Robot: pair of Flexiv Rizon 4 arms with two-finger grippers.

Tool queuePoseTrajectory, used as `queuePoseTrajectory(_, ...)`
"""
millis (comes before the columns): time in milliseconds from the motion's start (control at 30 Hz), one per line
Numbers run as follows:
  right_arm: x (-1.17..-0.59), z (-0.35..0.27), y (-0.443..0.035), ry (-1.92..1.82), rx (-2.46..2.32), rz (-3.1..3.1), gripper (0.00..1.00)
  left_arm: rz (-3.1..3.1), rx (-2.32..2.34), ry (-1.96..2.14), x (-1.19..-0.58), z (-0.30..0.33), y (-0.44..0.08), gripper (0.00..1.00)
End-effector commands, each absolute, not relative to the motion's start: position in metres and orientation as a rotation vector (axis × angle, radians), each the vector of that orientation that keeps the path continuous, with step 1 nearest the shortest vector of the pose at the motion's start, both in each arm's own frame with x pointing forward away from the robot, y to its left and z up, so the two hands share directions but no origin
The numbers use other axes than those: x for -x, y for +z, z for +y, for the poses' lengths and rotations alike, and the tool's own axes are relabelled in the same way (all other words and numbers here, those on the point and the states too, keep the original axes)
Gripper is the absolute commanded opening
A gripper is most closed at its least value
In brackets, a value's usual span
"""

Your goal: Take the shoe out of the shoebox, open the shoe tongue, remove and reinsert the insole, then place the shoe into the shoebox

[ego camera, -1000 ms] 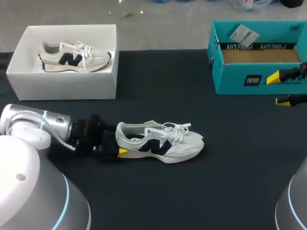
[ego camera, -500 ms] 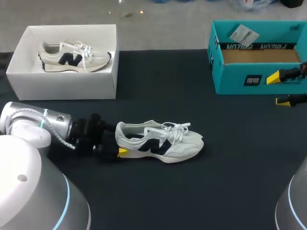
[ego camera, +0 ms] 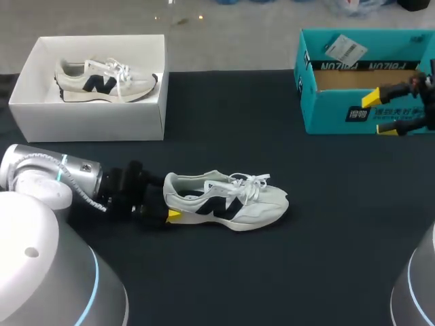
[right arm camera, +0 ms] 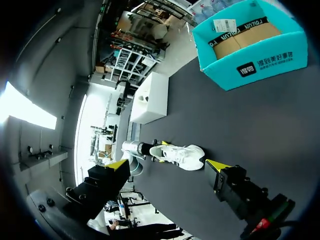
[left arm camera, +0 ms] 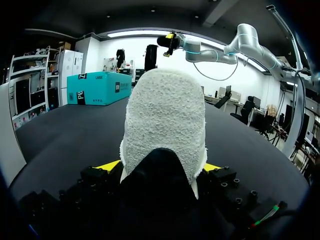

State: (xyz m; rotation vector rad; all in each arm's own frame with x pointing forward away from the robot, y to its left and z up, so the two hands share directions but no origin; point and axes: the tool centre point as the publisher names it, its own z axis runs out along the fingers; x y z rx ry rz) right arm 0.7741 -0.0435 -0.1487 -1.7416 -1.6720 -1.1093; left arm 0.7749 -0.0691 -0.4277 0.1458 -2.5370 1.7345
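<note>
White shoe (ego camera: 228, 200) lies lower centre on the table (ego camera: 272, 272), heel pinched in the left gripper (ego camera: 170, 204), while the right gripper (ego camera: 379, 114), spread empty at upper right by the teal shoebox (ego camera: 326, 112), likely must come over to open the tongue (ego camera: 217, 182).

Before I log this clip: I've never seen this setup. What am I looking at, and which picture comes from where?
This is a robot with two arms at a black table. The head view looks down from above and behind; the two round pictures come from wrist cameras. The left arm has its yellow-tipped jaws closed on the heel of a white shoe lying on the table. The right arm hangs before a teal box, jaws open and empty. A white shoebox holds a second shoe.
</note>
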Motion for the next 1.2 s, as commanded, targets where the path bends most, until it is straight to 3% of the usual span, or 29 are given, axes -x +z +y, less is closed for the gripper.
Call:
queuePoseTrajectory(33,-0.785,0.005,-0.139,-1.037,1.828,-1.735,1.00,-2.537,-0.145,1.731,-0.777,-0.069,-0.430,0.00)
queuePoseTrajectory(467,-0.775,0.067,-0.149,-0.922,2.098,-1.745,1.00,-2.537,-0.145,1.731,-0.777,-0.069,-0.430,0.00)
queuePoseTrajectory(1067,-0.763,0.181,-0.202,-0.547,2.209,-1.916,1.00,-2.537,-0.145,1.731,-0.777,-0.069,-0.430,0.00)
queuePoseTrajectory(1200,-0.763,0.181,-0.202,-0.547,2.209,-1.916,1.00,-2.537,-0.145,1.731,-0.777,-0.069,-0.430,0.00)
